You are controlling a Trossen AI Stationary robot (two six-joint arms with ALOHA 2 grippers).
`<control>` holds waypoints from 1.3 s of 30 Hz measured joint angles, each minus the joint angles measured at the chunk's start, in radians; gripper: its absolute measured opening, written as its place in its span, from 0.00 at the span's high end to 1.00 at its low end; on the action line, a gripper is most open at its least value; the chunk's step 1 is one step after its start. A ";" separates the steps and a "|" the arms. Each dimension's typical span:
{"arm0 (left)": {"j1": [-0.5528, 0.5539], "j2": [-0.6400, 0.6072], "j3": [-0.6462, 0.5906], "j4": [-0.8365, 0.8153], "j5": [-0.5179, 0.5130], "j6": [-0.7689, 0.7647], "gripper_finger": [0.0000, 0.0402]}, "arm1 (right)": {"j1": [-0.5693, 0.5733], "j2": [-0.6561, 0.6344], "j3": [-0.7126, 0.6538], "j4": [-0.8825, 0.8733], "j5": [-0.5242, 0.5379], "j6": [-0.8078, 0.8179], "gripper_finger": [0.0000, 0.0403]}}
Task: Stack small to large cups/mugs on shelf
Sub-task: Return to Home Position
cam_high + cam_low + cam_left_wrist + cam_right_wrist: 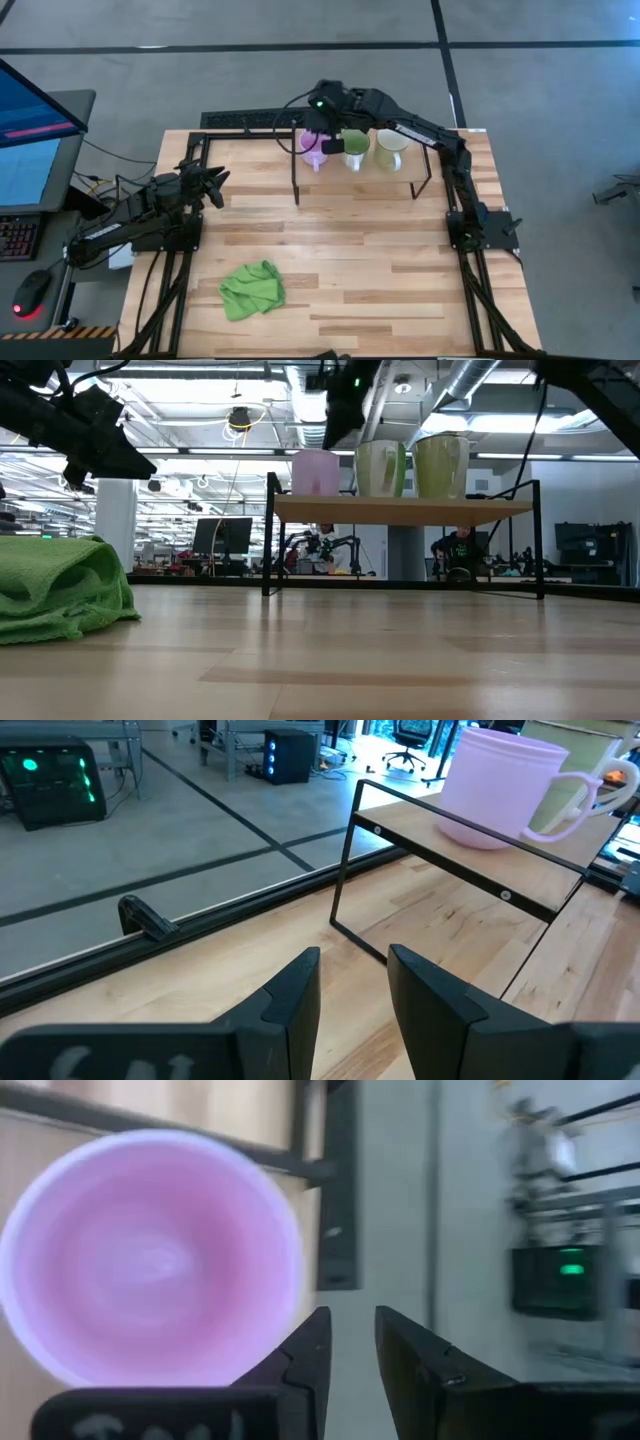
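Note:
Three mugs stand upright in a row on the low wooden shelf (pixel 360 180) at the table's far side: the lilac mug (pixel 313 152) on the left, the green mug (pixel 355 152) in the middle, the cream mug (pixel 390 150) on the right. My right gripper (pixel 350 1345) hangs above the shelf, pointing down just beside the lilac mug's rim (pixel 150 1260), its fingers a narrow gap apart and empty. My left gripper (pixel 355 985) hovers near the table's left edge (pixel 218 185), slightly open and empty, facing the shelf.
A crumpled green cloth (pixel 252 290) lies on the table near its front left. The shelf stands on thin black legs (pixel 268 535) with free room underneath. A monitor and keyboard (pixel 25 150) sit beyond the table's left edge.

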 joint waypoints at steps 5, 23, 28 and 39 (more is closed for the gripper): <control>0.000 0.000 0.000 0.000 0.006 0.000 0.73 | 0.037 -0.107 0.003 0.048 0.022 0.007 0.74; 0.000 0.000 0.000 0.003 0.018 0.000 0.73 | 0.057 -0.376 0.002 -0.062 -0.029 0.236 0.74; 0.000 0.000 0.000 0.003 0.018 0.006 0.73 | 0.053 -0.438 0.002 -0.067 -0.051 0.235 0.74; 0.000 0.000 0.000 0.008 0.009 0.018 0.73 | -0.013 -0.669 -0.198 -0.080 -0.058 0.272 0.74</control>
